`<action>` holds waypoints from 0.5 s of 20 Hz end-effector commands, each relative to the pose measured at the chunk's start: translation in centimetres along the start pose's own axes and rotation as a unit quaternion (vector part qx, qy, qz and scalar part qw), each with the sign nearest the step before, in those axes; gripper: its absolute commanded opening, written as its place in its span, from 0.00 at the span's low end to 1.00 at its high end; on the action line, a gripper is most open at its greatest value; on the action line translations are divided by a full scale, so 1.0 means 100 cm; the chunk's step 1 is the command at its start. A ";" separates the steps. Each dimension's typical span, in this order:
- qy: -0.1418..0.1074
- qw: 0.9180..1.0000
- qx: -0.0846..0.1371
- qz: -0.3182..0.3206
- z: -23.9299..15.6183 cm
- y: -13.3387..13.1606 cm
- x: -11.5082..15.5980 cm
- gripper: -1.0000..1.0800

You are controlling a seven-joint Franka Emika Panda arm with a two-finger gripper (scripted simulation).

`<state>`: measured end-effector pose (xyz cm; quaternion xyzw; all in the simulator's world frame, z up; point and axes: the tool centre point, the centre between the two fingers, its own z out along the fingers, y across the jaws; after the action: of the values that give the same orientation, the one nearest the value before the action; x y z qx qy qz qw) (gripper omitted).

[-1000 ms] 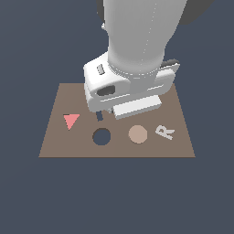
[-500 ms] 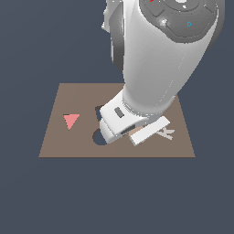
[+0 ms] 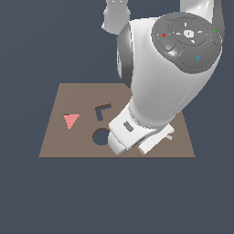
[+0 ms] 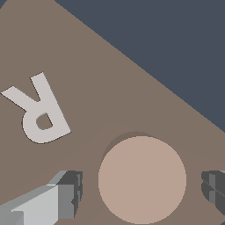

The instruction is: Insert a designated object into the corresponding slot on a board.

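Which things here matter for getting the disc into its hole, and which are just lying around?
For the job: tan disc, round hole, brown board, gripper open around the disc.

Lying about: pink triangle, white letter R, L-shaped cutout.

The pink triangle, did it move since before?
No. The pink triangle lies on the board at the exterior view's left of the round hole, just as it did a second ago.
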<state>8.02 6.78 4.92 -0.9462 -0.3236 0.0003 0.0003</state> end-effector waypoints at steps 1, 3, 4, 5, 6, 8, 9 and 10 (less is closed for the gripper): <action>0.000 1.000 0.000 -0.002 0.000 0.000 0.001 0.96; 0.000 1.000 0.000 0.000 -0.001 0.000 0.000 0.96; 0.000 1.000 0.000 0.000 -0.001 0.000 0.000 0.96; 0.000 1.000 0.000 -0.001 0.000 0.000 0.000 0.96; 0.000 1.000 0.000 -0.001 0.000 0.000 0.000 0.96; 0.000 1.000 0.000 -0.001 0.003 0.000 0.001 0.96; 0.000 1.000 0.000 0.000 0.006 0.000 0.000 0.96; 0.000 1.000 0.000 0.000 0.010 0.000 0.000 0.96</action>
<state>8.10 6.81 4.45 -0.9461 -0.3240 -0.0007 -0.0001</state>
